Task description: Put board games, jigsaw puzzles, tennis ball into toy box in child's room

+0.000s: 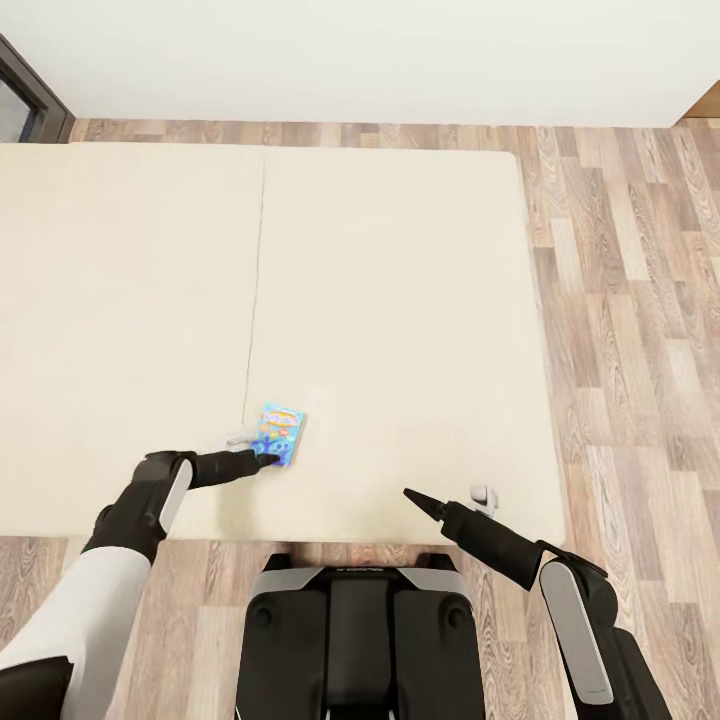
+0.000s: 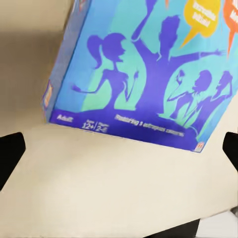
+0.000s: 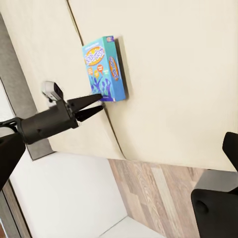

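I am looking down on the bed (image 1: pixel 400 280), its beige mattress spreading across most of my head view, with wood-plank floor (image 1: pixel 640 300) to the right and a white wall beyond it. The small blue board game (image 1: pixel 279 433) lies flat on the mattress near the edge closest to me, just beside the seam that runs down the middle.

My left hand (image 1: pixel 264 459) has its tip at the near end of that box — touching it or just short of it, I cannot tell which. From the right wrist camera its two fingers (image 3: pixel 89 101) look slightly parted, the tips right at the box's end, not closed on it. In the left wrist view the box fills the upper part, printed with purple figures on blue, and the dark fingertips (image 2: pixel 11 148) sit wide at either side below it.

My right hand (image 1: pixel 412 496) hangs over the mattress, well apart from the box, holding nothing — its fingers come to a single point in the head view, but they are wide apart.
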Tool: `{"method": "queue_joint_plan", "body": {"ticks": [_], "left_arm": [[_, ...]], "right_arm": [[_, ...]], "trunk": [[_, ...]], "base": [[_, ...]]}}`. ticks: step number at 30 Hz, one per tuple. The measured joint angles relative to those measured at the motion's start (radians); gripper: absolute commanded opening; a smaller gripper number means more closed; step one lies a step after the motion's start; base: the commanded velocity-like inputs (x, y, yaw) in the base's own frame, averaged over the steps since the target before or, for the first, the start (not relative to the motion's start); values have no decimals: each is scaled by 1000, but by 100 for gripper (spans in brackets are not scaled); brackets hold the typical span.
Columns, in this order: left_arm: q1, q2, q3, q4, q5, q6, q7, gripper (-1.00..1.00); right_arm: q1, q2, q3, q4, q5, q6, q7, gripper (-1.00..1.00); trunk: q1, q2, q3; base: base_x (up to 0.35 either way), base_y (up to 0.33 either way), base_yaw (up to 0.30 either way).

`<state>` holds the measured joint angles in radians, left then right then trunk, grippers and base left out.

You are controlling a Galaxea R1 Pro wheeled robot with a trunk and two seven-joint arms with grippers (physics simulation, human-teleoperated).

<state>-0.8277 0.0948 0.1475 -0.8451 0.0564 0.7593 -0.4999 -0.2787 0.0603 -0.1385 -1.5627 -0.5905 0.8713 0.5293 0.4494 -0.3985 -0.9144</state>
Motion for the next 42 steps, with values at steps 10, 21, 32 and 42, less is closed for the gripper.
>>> {"method": "queue_joint_plan", "body": {"ticks": [10,21,32,42], "left_arm": [[-66,41,0,-3,-27,94,4,100],[-121,29,1,-1,-59,116,11,100],[-160,-7,-1,7,-64,107,12,100],[-165,-54,-2,65,-65,38,88,100]], "right_arm": [[0,0,0,0,-1,1,0,100],[0,0,0,0,0,1,0,100],[1,0,0,-6,0,1,1,100],[-1,-3,-2,-18,-2,30,48,100]], "trunk": [[0,0,0],[0,0,0],[0,0,0],[0,0,0]], "base": [[0,0,0],[0,0,0],[0,0,0],[0,0,0]]}}
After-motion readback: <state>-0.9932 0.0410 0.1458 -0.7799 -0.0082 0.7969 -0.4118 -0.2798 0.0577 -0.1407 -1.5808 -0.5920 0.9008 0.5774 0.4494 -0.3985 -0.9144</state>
